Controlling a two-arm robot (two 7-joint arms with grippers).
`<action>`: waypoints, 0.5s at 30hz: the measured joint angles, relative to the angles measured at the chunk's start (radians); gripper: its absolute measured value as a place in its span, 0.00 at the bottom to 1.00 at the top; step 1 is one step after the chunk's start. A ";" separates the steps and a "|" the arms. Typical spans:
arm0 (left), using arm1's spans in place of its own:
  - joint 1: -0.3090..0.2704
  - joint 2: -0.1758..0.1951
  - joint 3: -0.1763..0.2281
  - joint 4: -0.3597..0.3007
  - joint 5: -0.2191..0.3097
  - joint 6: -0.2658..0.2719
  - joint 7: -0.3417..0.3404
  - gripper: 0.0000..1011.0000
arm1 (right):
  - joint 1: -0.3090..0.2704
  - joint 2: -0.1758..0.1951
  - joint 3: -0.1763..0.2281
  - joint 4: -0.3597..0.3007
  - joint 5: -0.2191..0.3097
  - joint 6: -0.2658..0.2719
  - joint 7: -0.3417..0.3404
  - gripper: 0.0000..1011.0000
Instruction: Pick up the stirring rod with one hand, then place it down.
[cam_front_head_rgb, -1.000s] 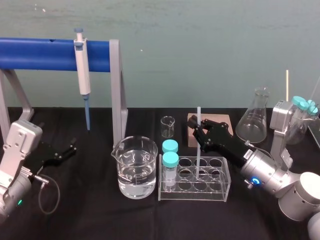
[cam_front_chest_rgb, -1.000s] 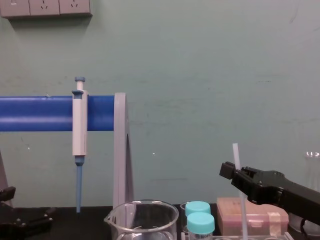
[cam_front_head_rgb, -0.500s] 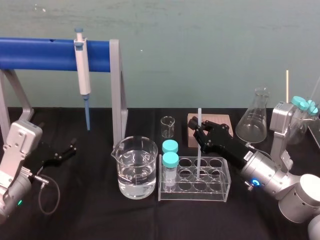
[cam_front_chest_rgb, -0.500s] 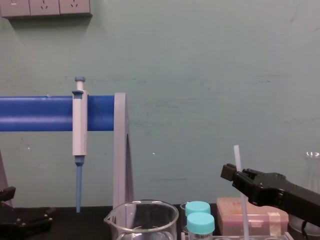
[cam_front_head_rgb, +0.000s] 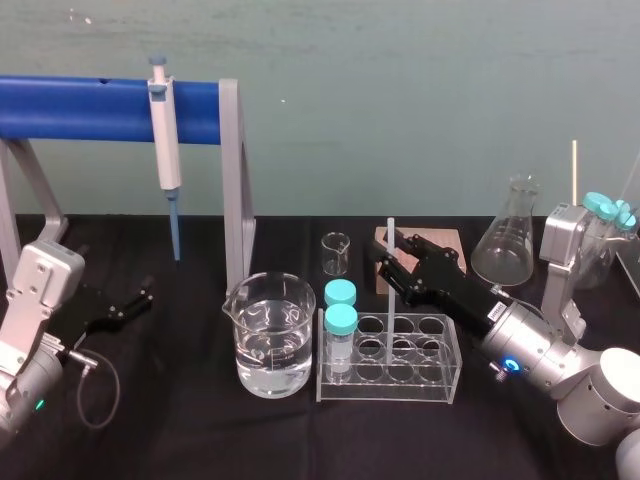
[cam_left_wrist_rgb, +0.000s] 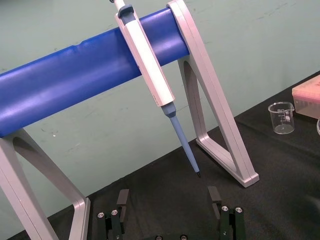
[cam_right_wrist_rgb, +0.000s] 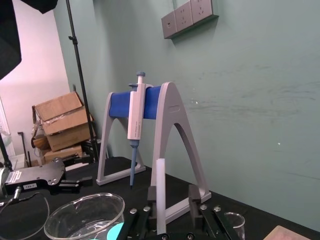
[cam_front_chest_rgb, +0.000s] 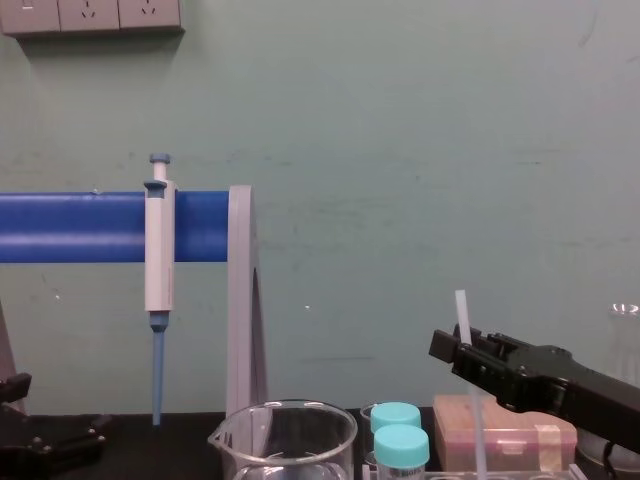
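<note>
Right gripper (cam_front_head_rgb: 390, 258) is opening around the stirring rod (cam_front_head_rgb: 391, 232); the rod's top sits about as high as a second ago.

Nearest, on the black table (cam_front_head_rgb: 180, 420): a clear tube rack (cam_front_head_rgb: 440, 385) w/ two teal-capped tubes (cam_front_head_rgb: 341, 320) at its left end, and a beaker of water (cam_front_head_rgb: 270, 340) just beside it. The rod stands about upright over the rack, lower end down among the wells; which well, can't tell.

In the right wrist view the gripper (cam_right_wrist_rgb: 172, 200) is partly open. The rod (cam_right_wrist_rgb: 160, 190) rests against one finger, w/ a clear gap to the other, so nothing is clamped.

Left gripper (cam_front_head_rgb: 125, 305) lies parked on the table at far left, jaws wide apart, empty.

Behind the rack: a small empty beaker (cam_front_head_rgb: 336, 253), a pink box (cam_front_head_rgb: 445, 238), a conical flask (cam_front_head_rgb: 505, 245). Farthest, a pipette (cam_front_head_rgb: 165, 150) hangs from a blue-barred stand (cam_front_head_rgb: 80, 108).

Judgement: the put-down looks nearly done, w/ the rod lowered and let go. What's left is backing the gripper away w/o tipping the rod, which may lean or fall once the finger leaves it.
</note>
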 joint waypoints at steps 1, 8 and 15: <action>0.000 0.000 0.000 0.000 0.000 0.000 0.000 0.99 | 0.000 0.000 0.000 0.000 0.000 0.000 0.000 0.40; 0.000 0.000 0.000 0.000 0.000 0.000 0.000 0.99 | 0.001 0.000 0.000 0.001 0.000 0.000 0.001 0.63; 0.000 0.000 0.000 0.000 0.000 0.000 0.000 0.99 | 0.001 0.000 0.000 0.001 0.001 0.000 0.002 0.82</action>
